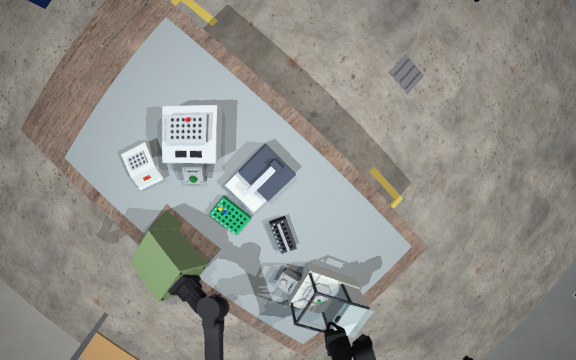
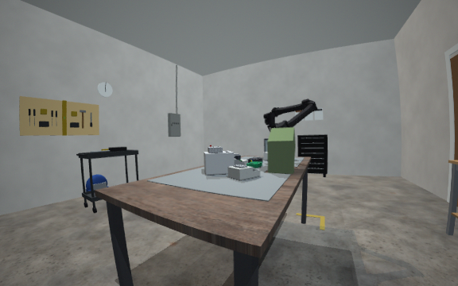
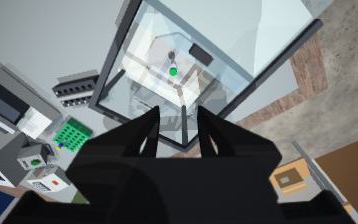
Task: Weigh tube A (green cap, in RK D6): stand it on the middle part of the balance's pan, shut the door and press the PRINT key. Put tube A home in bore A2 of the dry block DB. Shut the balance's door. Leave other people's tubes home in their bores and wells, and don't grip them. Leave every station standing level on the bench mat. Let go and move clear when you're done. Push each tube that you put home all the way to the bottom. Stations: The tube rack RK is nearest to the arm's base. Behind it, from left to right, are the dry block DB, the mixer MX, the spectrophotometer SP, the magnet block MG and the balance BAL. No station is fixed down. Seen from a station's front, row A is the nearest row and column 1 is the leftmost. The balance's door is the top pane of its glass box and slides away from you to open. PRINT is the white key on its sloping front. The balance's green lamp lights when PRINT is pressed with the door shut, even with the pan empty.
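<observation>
Tube A, with its green cap [image 1: 319, 301] [image 3: 173, 72], stands upright on the pan inside the balance's glass box [image 1: 300, 290] [image 3: 106, 75] at the mat's near right corner. The top pane [image 1: 355, 317] [image 3: 240, 30] looks slid back past the frame. My gripper [image 1: 332, 327] [image 3: 178, 111] hovers above the box's edge, beside the tube's spot and well above it. Its fingers stand partly apart with nothing between them. The dry block DB [image 1: 140, 165] [image 3: 50, 182] is the small white block at the far left. The balance's front keys are not clear in any view.
The green rack RK [image 1: 233, 217] [image 3: 72, 134] holds a yellow-capped and a blue-capped tube. The mixer MX [image 1: 189, 145] carries a red-capped tube. The spectrophotometer [image 1: 258, 175] and the black magnet block [image 1: 282, 234] [image 3: 75, 87] stand between. The arm's green base box [image 1: 165, 255] sits at the table edge.
</observation>
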